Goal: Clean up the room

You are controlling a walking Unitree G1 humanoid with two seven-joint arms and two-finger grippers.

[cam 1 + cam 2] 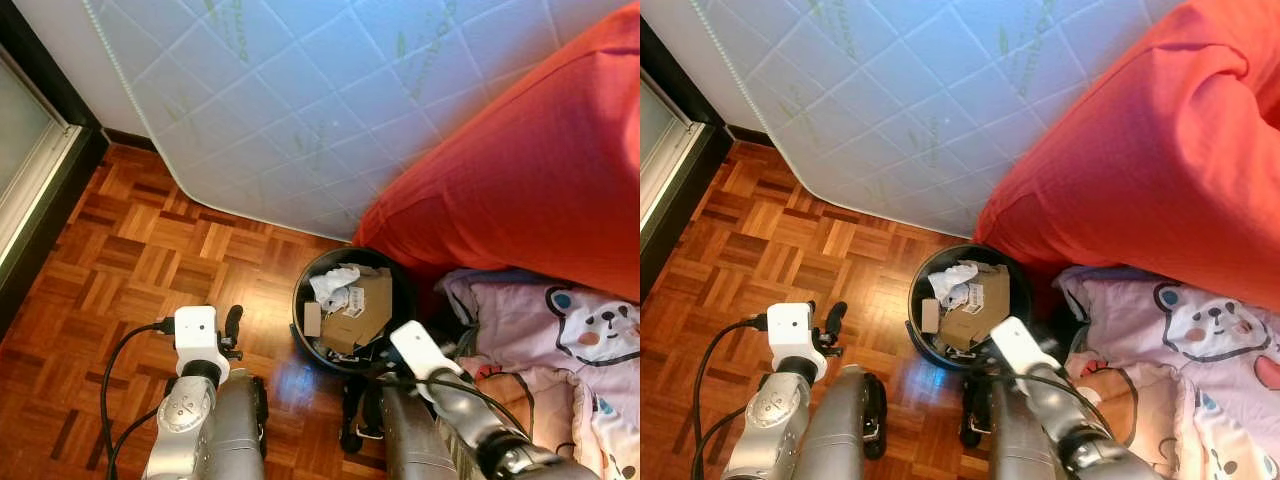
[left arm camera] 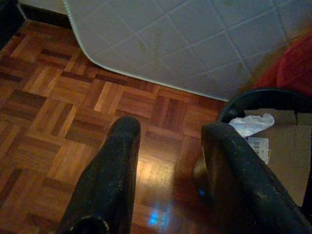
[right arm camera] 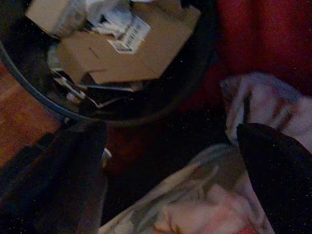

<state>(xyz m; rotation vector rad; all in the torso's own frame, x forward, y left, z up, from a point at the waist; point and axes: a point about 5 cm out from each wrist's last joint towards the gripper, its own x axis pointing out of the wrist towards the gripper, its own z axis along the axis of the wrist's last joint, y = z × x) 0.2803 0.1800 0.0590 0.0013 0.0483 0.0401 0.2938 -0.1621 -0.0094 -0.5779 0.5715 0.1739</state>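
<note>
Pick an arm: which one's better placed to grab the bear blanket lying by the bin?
Right, probably. The right gripper hangs open over the dark gap between the bin and the blanket, which shows only in the lower part of the space between its fingers in the right wrist view. The left gripper is open over bare floor, on the far side of the bin.

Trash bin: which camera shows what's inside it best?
The left eye view: the whole bin is seen from above, with cardboard and crumpled paper. Right eye matches. Right wrist shows it close but dark; left wrist catches just its edge.

bin (image 1: 346, 345) left of bedding (image 1: 545, 340), mattress (image 1: 300, 90) behind
</note>
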